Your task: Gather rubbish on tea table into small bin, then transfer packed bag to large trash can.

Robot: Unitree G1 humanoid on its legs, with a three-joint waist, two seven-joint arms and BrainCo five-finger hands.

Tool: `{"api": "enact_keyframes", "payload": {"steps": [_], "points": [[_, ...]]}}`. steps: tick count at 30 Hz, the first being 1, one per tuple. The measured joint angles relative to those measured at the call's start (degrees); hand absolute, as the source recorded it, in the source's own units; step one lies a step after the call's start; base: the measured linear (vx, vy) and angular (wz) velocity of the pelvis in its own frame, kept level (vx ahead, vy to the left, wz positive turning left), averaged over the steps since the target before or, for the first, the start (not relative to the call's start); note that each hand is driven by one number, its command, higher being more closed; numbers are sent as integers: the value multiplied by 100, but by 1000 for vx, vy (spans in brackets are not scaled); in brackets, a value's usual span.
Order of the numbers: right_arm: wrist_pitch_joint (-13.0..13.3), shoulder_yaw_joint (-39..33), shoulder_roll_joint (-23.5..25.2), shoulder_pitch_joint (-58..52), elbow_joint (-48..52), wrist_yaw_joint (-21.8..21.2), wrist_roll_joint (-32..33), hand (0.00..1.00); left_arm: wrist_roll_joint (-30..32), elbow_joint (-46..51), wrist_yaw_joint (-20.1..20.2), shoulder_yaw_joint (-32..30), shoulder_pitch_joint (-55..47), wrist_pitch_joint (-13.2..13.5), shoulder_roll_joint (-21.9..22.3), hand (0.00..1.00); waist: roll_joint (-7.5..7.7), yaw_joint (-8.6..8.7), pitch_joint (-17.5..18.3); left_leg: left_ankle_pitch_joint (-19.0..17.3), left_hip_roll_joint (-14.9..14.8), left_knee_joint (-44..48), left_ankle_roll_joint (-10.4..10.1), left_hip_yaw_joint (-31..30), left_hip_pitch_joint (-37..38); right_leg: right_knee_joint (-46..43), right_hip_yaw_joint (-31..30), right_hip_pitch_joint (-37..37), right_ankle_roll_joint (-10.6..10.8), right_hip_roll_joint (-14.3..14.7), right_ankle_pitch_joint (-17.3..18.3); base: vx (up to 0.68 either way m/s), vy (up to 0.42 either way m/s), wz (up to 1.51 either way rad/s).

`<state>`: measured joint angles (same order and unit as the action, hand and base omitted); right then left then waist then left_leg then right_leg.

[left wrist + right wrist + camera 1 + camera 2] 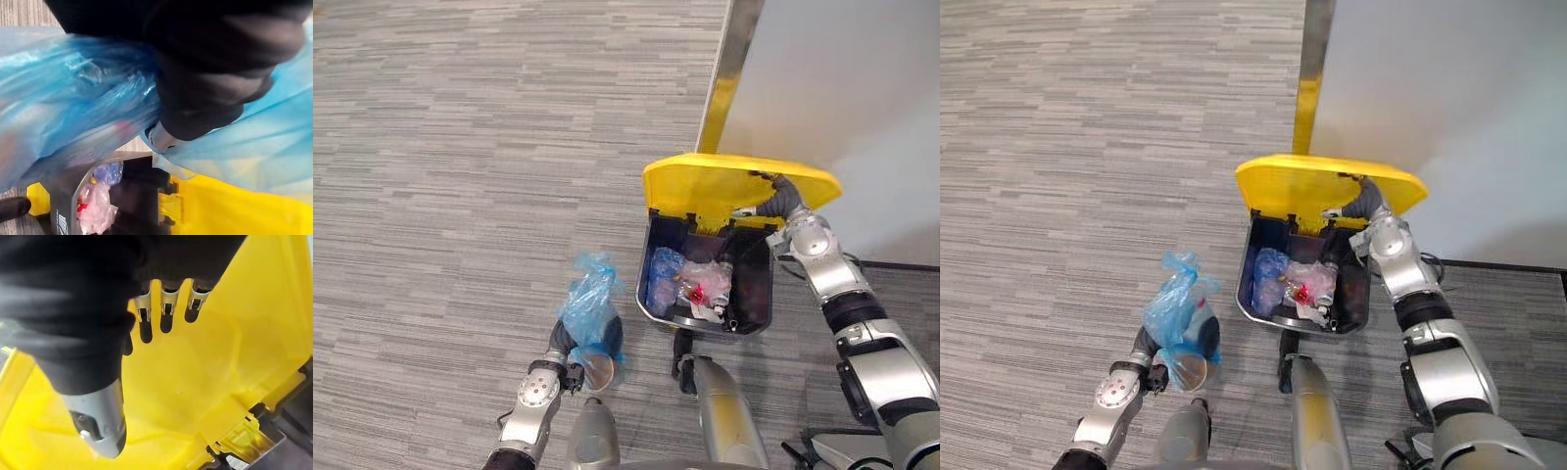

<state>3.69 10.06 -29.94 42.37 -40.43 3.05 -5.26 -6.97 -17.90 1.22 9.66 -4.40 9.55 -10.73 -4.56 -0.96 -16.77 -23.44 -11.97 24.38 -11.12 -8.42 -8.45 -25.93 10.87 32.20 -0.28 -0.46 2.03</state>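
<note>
My left hand is shut on the neck of a blue plastic bag packed with rubbish, and holds it above the carpet just left of the large trash can. In the left wrist view the bag bunches round the hand. The can is dark grey with a yellow lid tipped up and back. My right hand props the lid from below, its fingers straight against the yellow underside. Inside the can lie blue bags and clear plastic with a red piece.
A white wall panel with a gold metal edge strip stands right behind the can. Grey striped carpet spreads to the left and front.
</note>
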Motion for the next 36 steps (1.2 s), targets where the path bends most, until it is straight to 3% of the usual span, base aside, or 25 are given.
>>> {"api": "enact_keyframes", "payload": {"steps": [10, 19, 23, 31, 36], "points": [[-21, 174, 3, 365, -318, 15, 127, 0, -268, 760, 177, 598, 137, 92, -195, 100, 104, 7, -179, -2, 9, 76, 4, 40, -4, 124, 6, -113, -35, -16, -76, 5, 4, 1], [-23, 392, 78, 790, -613, 35, 119, 0, -819, 1743, 220, 1786, 1129, 194, -113, 100, 117, 38, -281, 20, 107, 70, 39, 102, 53, 101, -92, -118, -77, -71, -119, -3, 4, -2], [-47, 427, 193, 869, -614, 35, 117, 0, -813, 1759, 102, 2172, 1856, 235, 77, 100, 135, 66, -314, 22, 117, 73, 40, 128, 72, 96, -126, -117, -68, -71, -131, -9, 0, -2], [-100, 674, 259, 1436, -613, 28, 118, 0, -801, 1714, -175, 2387, 2936, 235, 168, 100, 180, 283, -655, 41, 198, 73, 42, 163, 105, -1, -181, -70, -62, -127, -127, -3, -6, -1], [-107, 681, 252, 1631, -612, 30, 121, 0, -600, 987, -422, 2345, 3514, 228, 286, 100, 213, 332, -739, 52, 228, 112, 53, 195, -6, -12, -217, 31, -49, -157, -148, -1, -3, 0]]}}
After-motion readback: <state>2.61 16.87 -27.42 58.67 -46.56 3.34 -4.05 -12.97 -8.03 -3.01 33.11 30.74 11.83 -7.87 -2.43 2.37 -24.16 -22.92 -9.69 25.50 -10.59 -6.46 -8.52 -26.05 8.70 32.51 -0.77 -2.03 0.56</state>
